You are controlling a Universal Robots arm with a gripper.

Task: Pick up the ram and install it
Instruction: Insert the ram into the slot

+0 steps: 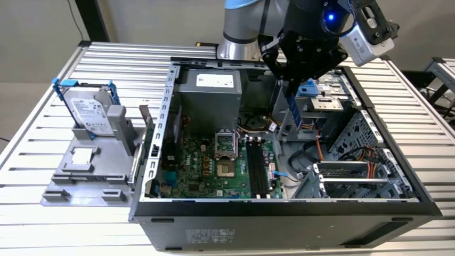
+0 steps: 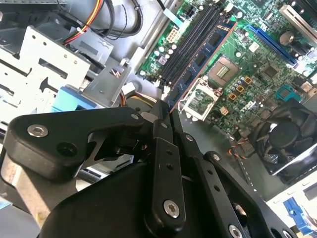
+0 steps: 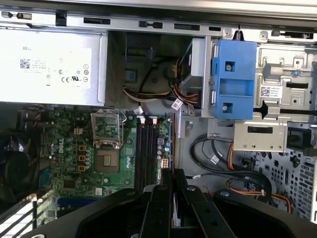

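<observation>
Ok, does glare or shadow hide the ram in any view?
No. Exterior view: the table glares white, yet the ram held in the gripper shows plainly blue. Second wrist view: the ram is evenly lit beyond the dark gripper. First wrist view: the power supply looks washed pale, and the fan sits in shadow.

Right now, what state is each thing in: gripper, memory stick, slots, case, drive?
Long thin blue ram: hanging on end over the green motherboard, not in a slot.
Black gripper: shut on the ram.
Long black motherboard slots: empty.
Black computer case: on its side, open.
Silver hard drive in blue-handled frame: upright on the grey fixture, outside the case.
</observation>
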